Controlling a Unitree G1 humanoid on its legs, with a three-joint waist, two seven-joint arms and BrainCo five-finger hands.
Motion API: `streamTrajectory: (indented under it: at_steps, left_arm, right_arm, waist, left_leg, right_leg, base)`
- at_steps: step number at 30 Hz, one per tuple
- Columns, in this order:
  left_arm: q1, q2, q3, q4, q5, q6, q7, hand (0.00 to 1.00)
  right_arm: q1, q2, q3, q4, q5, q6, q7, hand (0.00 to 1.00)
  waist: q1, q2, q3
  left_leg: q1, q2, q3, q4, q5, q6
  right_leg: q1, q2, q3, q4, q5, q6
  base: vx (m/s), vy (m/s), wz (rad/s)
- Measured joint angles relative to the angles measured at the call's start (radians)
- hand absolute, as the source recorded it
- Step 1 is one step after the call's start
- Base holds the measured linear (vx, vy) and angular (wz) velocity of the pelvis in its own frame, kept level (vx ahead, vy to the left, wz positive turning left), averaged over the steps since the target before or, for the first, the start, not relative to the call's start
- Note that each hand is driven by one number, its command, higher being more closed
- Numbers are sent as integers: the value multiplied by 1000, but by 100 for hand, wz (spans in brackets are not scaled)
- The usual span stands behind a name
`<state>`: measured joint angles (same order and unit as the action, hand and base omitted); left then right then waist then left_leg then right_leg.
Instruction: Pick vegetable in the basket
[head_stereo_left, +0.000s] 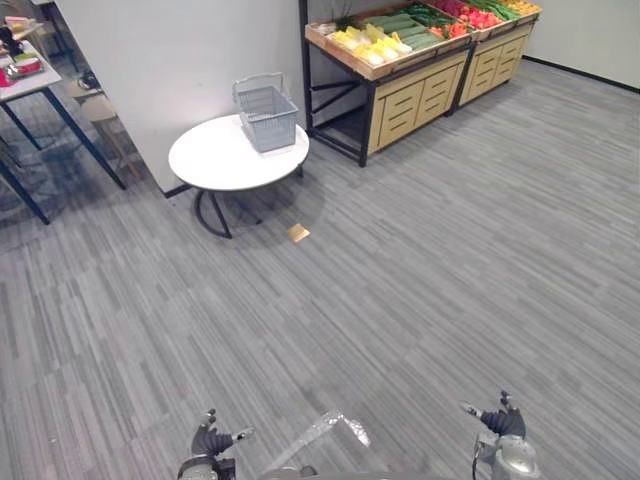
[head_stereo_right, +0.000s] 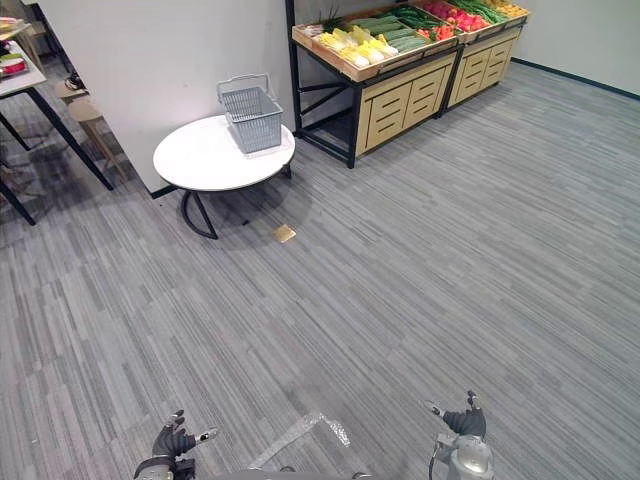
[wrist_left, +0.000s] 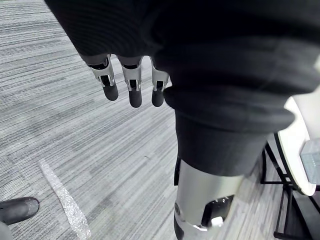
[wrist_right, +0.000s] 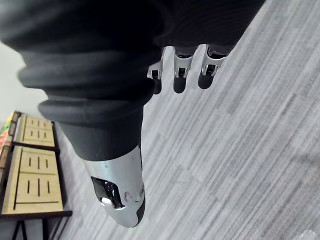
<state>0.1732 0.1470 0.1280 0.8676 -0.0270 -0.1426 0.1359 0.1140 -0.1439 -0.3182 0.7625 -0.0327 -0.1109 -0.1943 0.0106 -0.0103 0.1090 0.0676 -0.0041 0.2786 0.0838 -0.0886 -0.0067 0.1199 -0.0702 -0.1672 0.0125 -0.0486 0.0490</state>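
1. Vegetables (head_stereo_left: 385, 40) are laid out in the sloped top trays of the wooden produce stand (head_stereo_left: 405, 100) at the far side of the room. The trays are tilted toward the aisle, presumably so the stock can be seen and reached from the front. Pale yellow ones (head_stereo_left: 368, 45) are kept at the near end, long green ones (head_stereo_left: 400, 25) beside them, and red ones (head_stereo_left: 470, 18) further along. Exact kinds can't be told from this far off.
2. The grey mesh shopping basket (head_stereo_left: 268, 115) is parked upright on the round white table (head_stereo_left: 215, 160), at the edge nearest the stand, handle raised. It's judged empty, so nothing is picked yet. It's probably put there to keep the carry short.
3. Left hand (head_stereo_left: 210, 440) and right hand (head_stereo_left: 503, 422) are held low, well apart from table and stand. The left fingers (wrist_left: 130, 90) are seen straight and loose, and so are the right fingers (wrist_right: 180, 75). Nothing is gripped.
4. A small tan scrap (head_stereo_left: 298, 233) is seen on the floor (head_stereo_left: 450, 260) near the table.
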Motion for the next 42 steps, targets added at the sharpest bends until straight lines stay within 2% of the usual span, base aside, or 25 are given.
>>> streamTrajectory:
  at_steps: [9,13,21,24,27,29,31,32,34,36,38,39,41,42]
  left_arm:
    - [4,2,3,-39,-3,-2,-3,0]
    - [7,1,0,-43,-12,-3,-4,0]
    - [3,1,-8,-74,-40,-3,-2,0]
    - [1,-2,-10,-115,-60,-4,-1,0]
    - [2,-4,-9,-137,-75,-10,1,0]
    - [4,-5,-8,-156,-85,-12,3,0]
    - [5,-7,-5,-186,-90,-17,5,0]
    - [5,-6,-2,-202,-98,-21,10,0]
    - [4,-6,-2,-212,-105,-21,21,0]
    - [2,2,-5,-221,-118,-20,23,0]
    - [5,18,-7,-232,-119,-20,32,0]
    - [1,23,-7,-232,-119,-20,43,0]
    - [-13,23,-8,-233,-119,-20,47,0]
    - [-34,21,-14,-232,-119,-20,49,0]
  right_arm:
    - [1,-17,16,-7,-18,0,6,0]
    - [3,-21,27,-39,-17,0,23,0]
    - [2,-16,96,-45,-8,0,22,0]
    - [-1,-16,102,-86,1,-1,21,0]
    - [-28,-21,114,-114,5,-1,19,0]
    - [-48,-26,135,-121,5,-1,18,0]
    - [-55,-27,137,-121,5,-1,16,0]
    - [-57,-27,139,-121,5,-1,14,0]
    - [-57,-28,140,-121,5,1,3,0]
    - [-58,-31,154,-122,5,2,-2,0]
    - [-59,-30,175,-122,5,4,-2,0]
    - [-66,-30,178,-124,5,4,-2,0]
    - [-84,-37,177,-128,6,4,-4,0]
    - [-90,-46,176,-145,7,4,-6,0]
  waist:
    - [-5,12,13]
    - [-24,13,14]
    - [-26,3,21]
    - [-25,3,27]
    - [-22,17,40]
    - [-22,29,49]
    - [-18,37,49]
    - [-8,39,50]
    - [2,37,50]
    - [-4,31,70]
    - [-19,26,84]
    - [-24,33,89]
    - [-29,36,96]
    - [-33,49,107]
  left_leg:
    - [40,-4,6,-42,14,-11]
    - [51,-8,5,-75,31,-8]
    - [23,-16,2,-95,45,2]
    - [-58,-4,0,9,-5,8]
    - [-137,38,24,164,-101,10]
    - [-176,65,33,258,-165,15]
    - [-209,87,44,326,-217,22]
    - [-224,94,51,366,-249,25]
    - [-221,90,62,395,-292,33]
    - [-170,69,57,381,-316,47]
    - [-116,58,44,364,-338,47]
    - [-85,53,41,337,-342,41]
    - [-40,53,35,287,-343,37]
    - [1,52,26,237,-337,24]
  right_leg:
    - [16,-1,-26,6,-11,18]
    - [13,-1,-31,5,-12,17]
    - [-26,-8,-53,4,-12,17]
    - [-56,-12,-62,10,-12,17]
    - [-75,-1,-49,21,-12,18]
    - [-79,10,-46,28,-25,34]
    - [-114,7,-46,87,-64,51]
    - [-153,-6,-48,168,-104,68]
    - [-234,-46,-81,358,-156,78]
    - [-349,-103,-111,646,-166,71]
    - [-405,-116,-115,743,-210,60]
    - [-447,-113,-140,724,-227,50]
    - [-510,-91,-176,658,-222,44]
    - [-553,-65,-195,545,-185,35]
  base:
    - [18,-1,-1]
    - [-38,-12,1]
    - [-33,1,4]
    - [39,-3,7]
    - [53,19,-18]
    - [58,85,-18]
    - [78,122,-23]
    - [93,126,-25]
    - [155,157,-23]
    - [256,177,-1]
    - [296,96,19]
    - [331,57,16]
    - [369,40,12]
    - [509,32,32]
